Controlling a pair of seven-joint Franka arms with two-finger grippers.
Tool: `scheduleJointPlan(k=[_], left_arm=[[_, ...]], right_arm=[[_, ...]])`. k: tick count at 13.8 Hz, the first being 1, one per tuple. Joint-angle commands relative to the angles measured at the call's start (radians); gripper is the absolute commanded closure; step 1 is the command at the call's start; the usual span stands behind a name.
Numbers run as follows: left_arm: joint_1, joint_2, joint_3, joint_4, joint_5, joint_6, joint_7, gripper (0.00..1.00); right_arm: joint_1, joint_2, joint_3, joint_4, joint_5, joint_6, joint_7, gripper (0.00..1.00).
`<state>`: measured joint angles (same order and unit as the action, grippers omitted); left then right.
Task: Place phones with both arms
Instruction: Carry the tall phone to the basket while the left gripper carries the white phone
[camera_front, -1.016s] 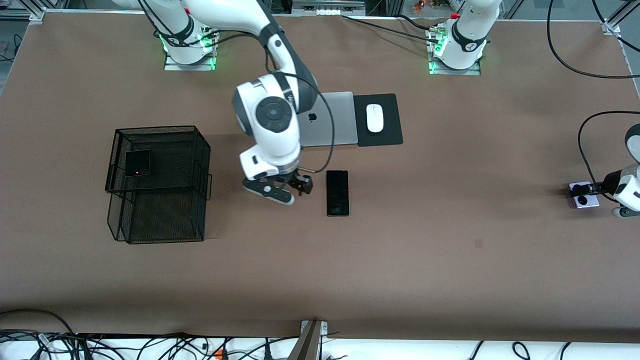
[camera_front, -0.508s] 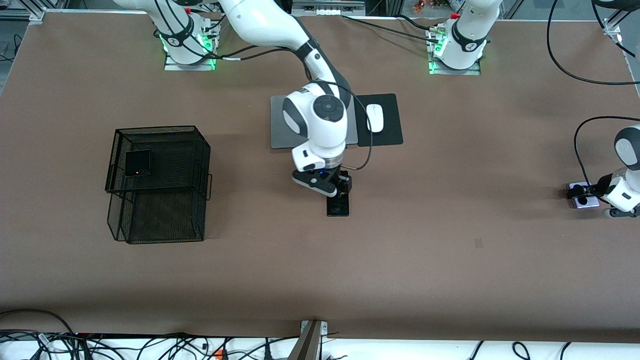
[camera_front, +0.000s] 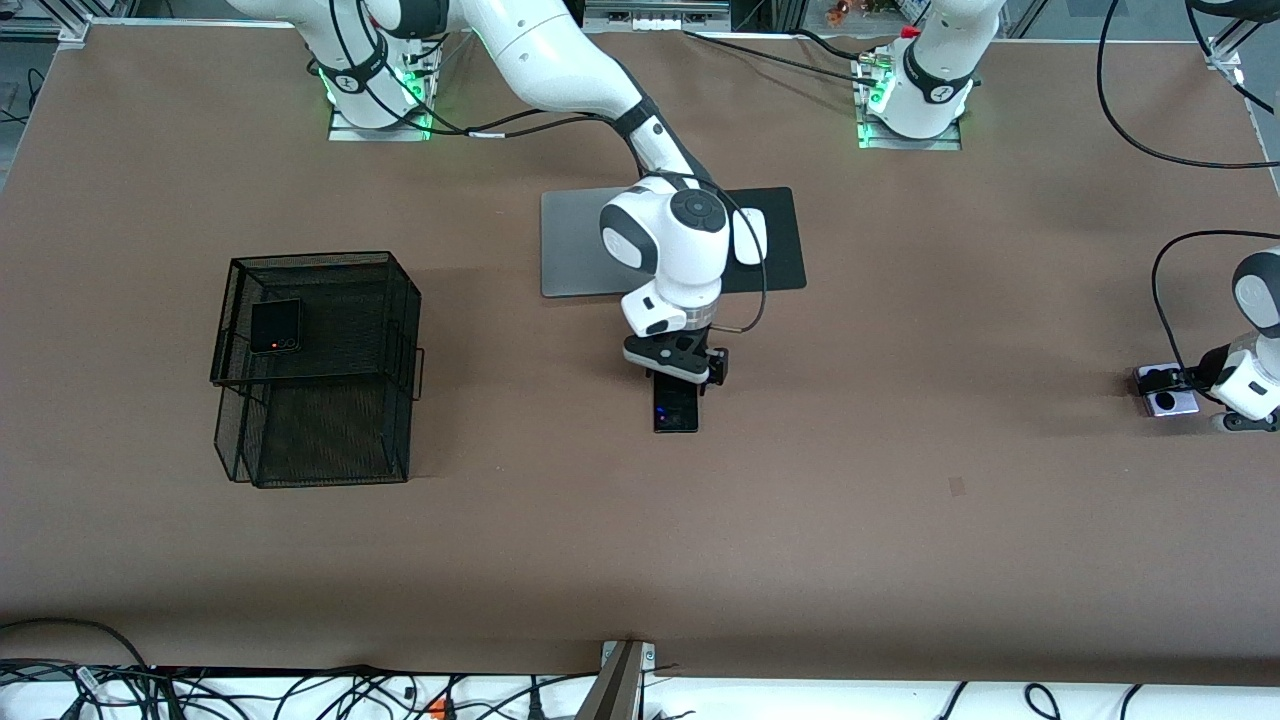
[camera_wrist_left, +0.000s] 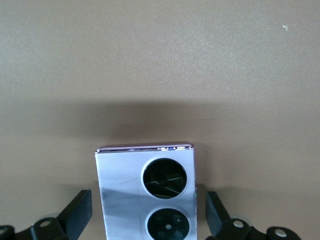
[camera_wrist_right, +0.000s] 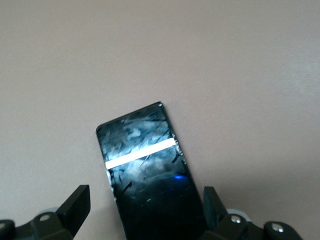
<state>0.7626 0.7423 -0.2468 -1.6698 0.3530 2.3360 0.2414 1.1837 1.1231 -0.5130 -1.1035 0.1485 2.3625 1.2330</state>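
Observation:
The long black slab phone (camera_front: 676, 412) lies flat on the brown table in the middle. My right gripper (camera_front: 682, 372) hangs just over its end nearest the laptop, open, one finger on each long side (camera_wrist_right: 145, 210); the phone (camera_wrist_right: 150, 175) lies between them, untouched. The lilac-white flip phone (camera_front: 1167, 391) with two black circles lies at the left arm's end. My left gripper (camera_front: 1185, 385) is low over it, open, fingers apart either side of the phone (camera_wrist_left: 145, 195). The squarish black flip phone (camera_front: 275, 326) lies on the top tier of the black mesh basket (camera_front: 400, 290).
A grey laptop (camera_front: 575, 245) lies closed beside a black mouse pad (camera_front: 780, 240) with a white mouse (camera_front: 752, 236), farther from the front camera than the slab phone. The mesh basket stands toward the right arm's end.
My right arm has swung from beside the slab phone to over it, and its gripper has come down around the phone's end. The left gripper has shifted only slightly at the lilac phone.

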Motion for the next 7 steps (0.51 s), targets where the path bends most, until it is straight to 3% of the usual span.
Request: scheduleJointPlan(k=[1,4,7], left_arm=[[0.012,0.005,-0.009,-0.001,0.026,0.017,0.013,0.0],[0.021,0.019,-0.009,-0.001,0.026,0.029,0.013,0.0],[0.026,0.031,-0.009,0.001,0.026,0.042,0.015,0.0]], right_arm=[[0.005,0.037,-0.01,0.03,-0.07,0.033,-0.048,0.0],[-0.002,0.033,-0.009,0.027,-0.072,0.034,-0.241,0.0],[-0.004,0.035,-0.005,0.022,-0.073,0.037,-0.28,0.0]])
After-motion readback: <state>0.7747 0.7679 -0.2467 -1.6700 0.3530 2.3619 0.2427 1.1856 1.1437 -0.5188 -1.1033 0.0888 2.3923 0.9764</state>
